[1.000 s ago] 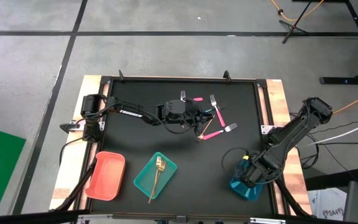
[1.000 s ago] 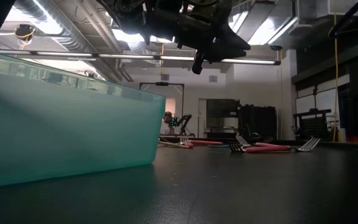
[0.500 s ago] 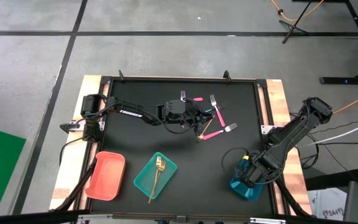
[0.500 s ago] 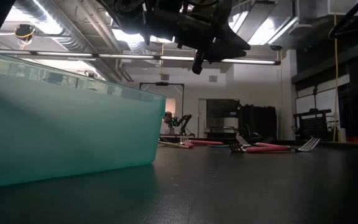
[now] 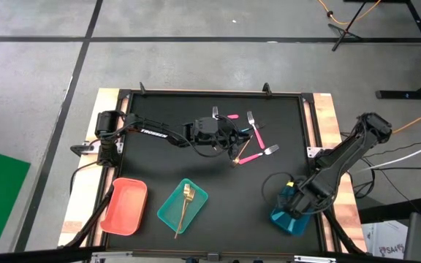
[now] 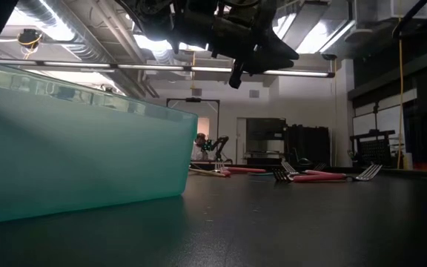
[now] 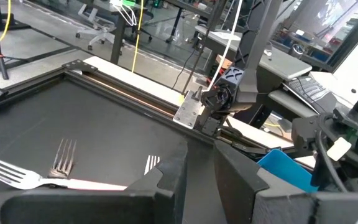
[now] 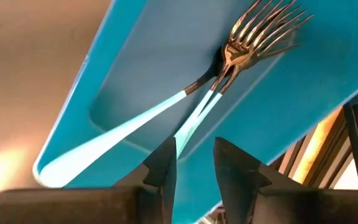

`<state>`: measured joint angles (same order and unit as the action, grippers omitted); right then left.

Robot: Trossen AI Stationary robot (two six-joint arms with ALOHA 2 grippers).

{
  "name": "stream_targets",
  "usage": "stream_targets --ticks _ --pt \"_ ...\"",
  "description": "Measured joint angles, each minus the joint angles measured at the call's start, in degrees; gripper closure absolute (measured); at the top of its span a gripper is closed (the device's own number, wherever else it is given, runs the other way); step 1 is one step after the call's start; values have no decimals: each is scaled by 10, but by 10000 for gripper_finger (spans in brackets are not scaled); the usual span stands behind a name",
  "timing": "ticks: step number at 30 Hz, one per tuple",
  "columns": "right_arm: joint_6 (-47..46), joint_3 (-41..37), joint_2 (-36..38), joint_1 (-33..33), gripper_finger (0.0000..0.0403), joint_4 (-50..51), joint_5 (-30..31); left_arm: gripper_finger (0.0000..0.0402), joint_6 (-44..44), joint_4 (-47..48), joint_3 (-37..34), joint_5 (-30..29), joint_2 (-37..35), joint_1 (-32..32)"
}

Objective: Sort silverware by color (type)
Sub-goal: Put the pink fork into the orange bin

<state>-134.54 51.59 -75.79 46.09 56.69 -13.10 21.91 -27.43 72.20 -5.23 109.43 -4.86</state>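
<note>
From above, you can't count the pink-handled silverware [image 5: 251, 142]: the left gripper [image 5: 229, 135] covers part of the pile. The right gripper [image 5: 292, 212] hides most of the blue tray [image 5: 283, 223]. In the low view, the teal tray [image 6: 73, 141] runs off the edge, and the far forks [image 6: 325, 175] are too small to tell apart.

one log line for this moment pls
left gripper: open, over pink forks | right gripper: open, over blue tray, two blue forks inside | gold fork: teal tray
</note>
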Motion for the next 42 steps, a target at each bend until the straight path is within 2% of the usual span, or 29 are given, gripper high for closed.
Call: stream_targets --ticks 4,11,22,29,35,42 --pt "0 0 27 0 303 2 19 329 0 0 0 0 0 0" --pt "44 0 77 0 303 5 99 329 0 0 0 0 0 0" --pt "192 0 127 0 303 5 349 329 -60 0 0 5 -1 0" --pt "285 0 139 -3 303 5 433 329 -60 0 0 46 -2 0" --pt "409 0 139 -51 303 5 444 329 -59 0 0 64 -2 0" --pt "610 0 139 -145 303 4 403 329 -59 7 0 64 -7 0"
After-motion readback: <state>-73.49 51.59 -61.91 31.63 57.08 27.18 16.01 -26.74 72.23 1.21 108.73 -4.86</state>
